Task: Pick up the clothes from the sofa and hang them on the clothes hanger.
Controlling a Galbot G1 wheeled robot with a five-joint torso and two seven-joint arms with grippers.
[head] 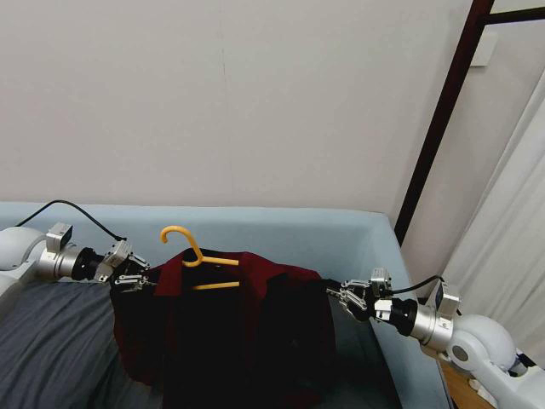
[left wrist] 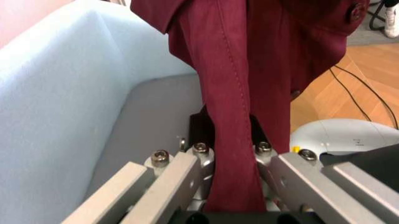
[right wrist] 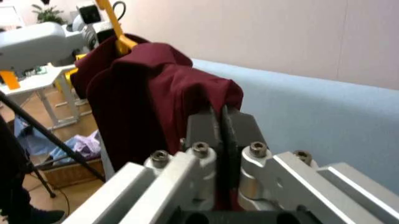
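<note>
The dark red fabric jacket (head: 247, 332) is hanging above the light blue sofa (head: 298, 230), draped over a yellow plastic hanger (head: 183, 241) whose hook is standing free in front of the sofa's backrest. The left gripper (head: 134, 279) is holding one shoulder out toward the sofa's left end. Its fingers (left wrist: 198, 125) are clamping a long fold of the cloth, nearly closed around it. The right gripper (head: 341, 297) is holding the other shoulder toward the sofa's right end. Its fingers (right wrist: 203, 126) are pressing almost together on a thin bunch of the same fabric.

The lift off the sofa is looking complete, and the robot is holding the jacket in place. The black metal rack post (head: 438, 128) is rising just beyond the sofa's right end. The next move is calling for the right gripper to open and let go of the jacket, the left one staying still so the jacket is not slipping off the hanger, and later for the free hook to be raised to the rack's bar.
</note>
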